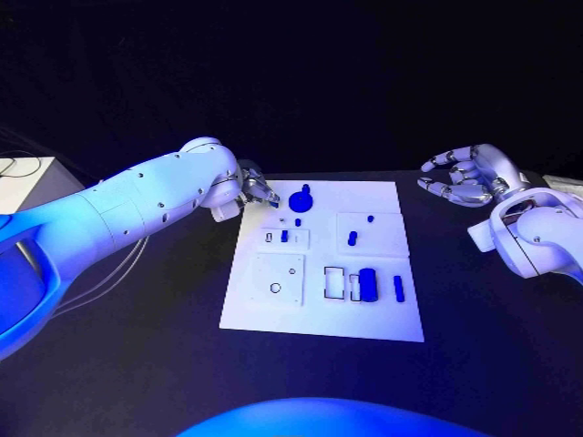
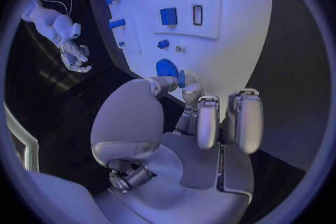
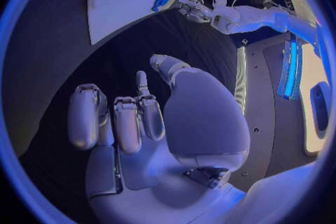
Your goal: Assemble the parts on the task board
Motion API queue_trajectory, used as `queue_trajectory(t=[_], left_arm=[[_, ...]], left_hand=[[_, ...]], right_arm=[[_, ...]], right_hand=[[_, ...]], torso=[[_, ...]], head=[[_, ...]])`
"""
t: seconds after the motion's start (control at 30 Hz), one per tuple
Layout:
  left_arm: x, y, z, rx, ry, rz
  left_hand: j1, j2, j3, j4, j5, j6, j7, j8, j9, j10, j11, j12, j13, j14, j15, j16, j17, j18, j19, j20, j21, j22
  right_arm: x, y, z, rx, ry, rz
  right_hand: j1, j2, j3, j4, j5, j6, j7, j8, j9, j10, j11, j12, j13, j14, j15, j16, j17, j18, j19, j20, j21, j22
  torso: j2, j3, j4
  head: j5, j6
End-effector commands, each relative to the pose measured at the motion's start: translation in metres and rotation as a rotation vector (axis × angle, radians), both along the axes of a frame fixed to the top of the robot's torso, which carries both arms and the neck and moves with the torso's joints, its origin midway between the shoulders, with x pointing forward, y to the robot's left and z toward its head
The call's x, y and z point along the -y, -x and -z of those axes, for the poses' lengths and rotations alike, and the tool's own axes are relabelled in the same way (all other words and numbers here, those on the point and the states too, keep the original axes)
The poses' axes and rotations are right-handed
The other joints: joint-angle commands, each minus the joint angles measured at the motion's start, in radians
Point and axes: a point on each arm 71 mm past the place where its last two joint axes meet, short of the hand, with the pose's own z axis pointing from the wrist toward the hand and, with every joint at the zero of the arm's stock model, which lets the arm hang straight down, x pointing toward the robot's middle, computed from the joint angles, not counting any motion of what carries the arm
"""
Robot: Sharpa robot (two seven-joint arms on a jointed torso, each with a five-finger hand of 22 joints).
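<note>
Task board (image 1: 323, 309), a white plate at the table's middle, carrying several blue parts. A round blue part (image 1: 301, 198) lies near the board's far corner on the left-arm side; a smaller part (image 1: 352, 238) and a taller block (image 1: 368, 283) sit nearer the board's centre and near edge. The left hand (image 1: 250, 188) rests at that far corner, fingertips (image 2: 187, 89) just beside the round part; it pinches a small item, not the round part. The step in hand appears to be picking up this small item; the next move would call for a lift. The right hand (image 1: 465, 176) hovers off the board's far right side, fingers curled, holding nothing.
</note>
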Motion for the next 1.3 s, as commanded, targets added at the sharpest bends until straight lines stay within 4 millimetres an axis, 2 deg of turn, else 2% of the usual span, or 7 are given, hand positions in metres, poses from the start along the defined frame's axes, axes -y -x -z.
queue_trajectory(t=[0.03,0.33,0.7,0.9,0.93,1.03,1.3], left_arm=[[0.003,0.005,-0.003,0.001,0.032,0.019],[0.001,0.025,-0.003,-0.002,0.007,0.088],[-0.002,0.043,0.0,0.018,-0.032,0.135],[-0.001,0.05,0.006,0.038,-0.048,0.142],[-0.001,0.051,0.007,0.04,-0.052,0.143],[0.0,0.053,0.009,0.041,-0.07,0.151],[0.004,0.056,0.012,0.044,-0.088,0.164]], left_hand=[[-0.012,0.002,0.179,-0.17,0.007,0.005,0.001,0.007,0.0,0.009,0.0,0.005,0.002,0.102,0.004,0.003,0.263,0.003,0.002,-0.001,0.002,0.102],[-0.029,-0.008,0.212,-0.196,0.011,0.016,0.0,0.011,0.001,0.022,-0.002,0.009,0.01,0.102,0.002,0.003,0.263,0.002,0.005,-0.002,0.005,0.107],[-0.036,-0.012,0.221,-0.202,0.011,0.022,-0.002,0.011,0.001,0.031,-0.003,0.012,0.016,0.102,0.001,0.003,0.263,0.0,0.011,-0.002,0.01,0.116],[-0.045,-0.019,0.239,-0.211,0.012,0.031,-0.004,0.012,-0.001,0.043,-0.006,0.014,0.023,0.102,-0.002,0.003,0.263,-0.003,0.019,-0.004,0.017,0.128],[-0.046,-0.02,0.241,-0.212,0.012,0.032,-0.005,0.012,-0.001,0.044,-0.006,0.014,0.023,0.102,-0.002,0.003,0.263,-0.004,0.02,-0.004,0.017,0.129],[-0.048,-0.021,0.244,-0.213,0.012,0.034,-0.005,0.012,-0.001,0.046,-0.007,0.015,0.025,0.102,-0.003,0.003,0.263,-0.004,0.021,-0.004,0.019,0.131],[-0.049,-0.02,0.247,-0.213,0.012,0.035,-0.006,0.012,-0.001,0.047,-0.007,0.014,0.024,0.102,-0.003,0.003,0.263,-0.004,0.021,-0.004,0.018,0.13]], right_arm=[[0.001,0.0,0.0,-0.004,0.004,-0.007],[0.003,0.0,0.001,0.0,0.005,0.003],[0.005,-0.001,0.003,0.016,-0.007,0.016],[0.007,-0.001,0.003,0.016,-0.023,0.033],[0.007,-0.002,0.003,0.014,-0.025,0.034],[0.008,-0.002,0.004,0.01,-0.032,0.036],[0.008,-0.002,0.005,0.003,-0.039,0.036]], right_hand=[[-0.003,0.003,0.002,0.004,-0.004,0.001,0.003,-0.007,0.001,0.028,0.006,0.004,0.159,0.081,0.005,0.003,0.211,0.01,0.003,0.003,-0.004,0.078],[-0.002,0.002,0.002,0.004,-0.004,0.001,0.004,-0.007,0.001,0.025,0.006,0.0,0.156,0.08,0.006,0.0,0.208,0.011,0.001,0.003,-0.008,0.075],[0.002,-0.003,0.006,0.002,0.003,-0.006,0.01,-0.019,0.008,-0.03,0.013,-0.068,0.097,0.051,0.012,-0.048,0.165,0.034,-0.057,0.009,-0.115,0.005],[0.011,-0.01,0.05,0.004,0.008,-0.021,0.015,-0.027,0.042,-0.339,0.015,-0.564,-0.345,-0.179,0.015,-0.439,-0.169,0.128,-0.317,0.013,-0.674,-0.365],[0.01,-0.014,0.059,0.004,0.008,-0.023,0.017,-0.027,0.052,-0.378,0.014,-0.676,-0.457,-0.217,0.014,-0.525,-0.243,0.129,-0.321,0.015,-0.728,-0.406],[0.013,-0.016,0.07,-0.001,0.011,-0.026,0.016,-0.027,0.064,-0.386,0.016,-0.73,-0.521,-0.282,0.018,-0.666,-0.366,0.129,-0.317,0.016,-0.784,-0.45],[0.013,-0.017,0.071,-0.004,0.011,-0.029,0.017,-0.028,0.071,-0.386,0.017,-0.746,-0.55,-0.288,0.019,-0.692,-0.392,0.129,-0.31,0.017,-0.809,-0.471]], torso=[[-0.002,-0.0015,0.0045],[-0.007,-0.0048,0.0089],[-0.012,-0.01,0.0128],[-0.01,-0.0086,0.0145],[-0.01,-0.0089,0.0148],[-0.009,-0.0087,0.0119],[-0.01,-0.0069,0.0113]], head=[[0.0,0.002],[-0.002,0.004],[-0.005,-0.001],[-0.003,-0.001],[-0.003,-0.001],[-0.002,-0.004],[0.001,-0.008]])
